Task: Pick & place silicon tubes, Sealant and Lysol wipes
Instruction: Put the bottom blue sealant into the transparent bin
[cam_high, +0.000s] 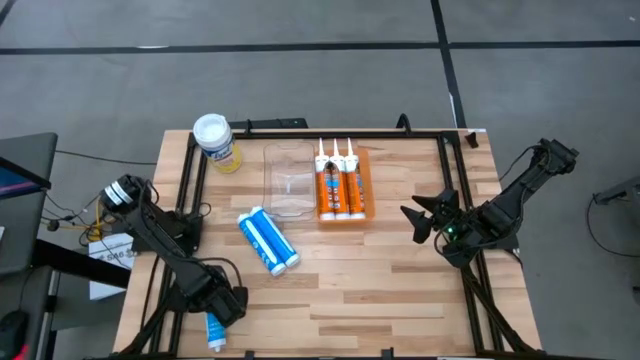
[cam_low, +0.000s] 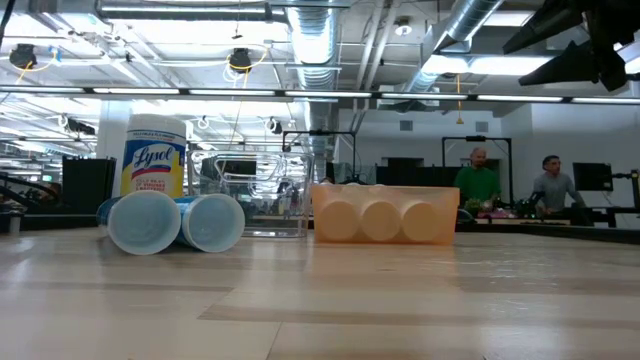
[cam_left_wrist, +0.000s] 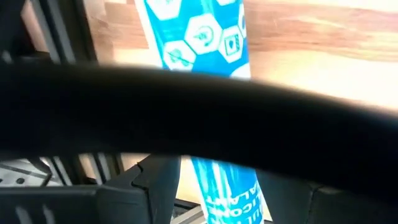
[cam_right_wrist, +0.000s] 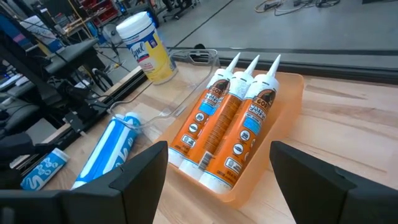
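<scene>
A light wooden desk (cam_high: 400, 270) framed by black rails is seen from above. At its back left corner the Lysol wipes (cam_high: 216, 141), a short round canister with a wide white lid and yellow label, stand upright, just beside a clear plastic tray (cam_high: 287, 180). Touching that tray's right side is an orange tray (cam_high: 366, 185) in which three orange sealant tubes with white nozzles (cam_high: 338, 180) lie side by side. In front of the clear tray, two blue silicone tubes with white ends (cam_high: 268, 240) lie together at an angle on the bare desk.

The left end effector (cam_high: 222, 305) is found at the front left edge, low over a third blue silicone tube (cam_high: 215, 329) that lies apart from the pair. That tube is seen passing beneath the wrist, but the fingers are not closed on it.

The right end effector (cam_high: 418, 222) is held above the desk's right side, well apart from the orange tray, its fingers (cam_right_wrist: 140, 171) spread wide and holding nothing.
</scene>
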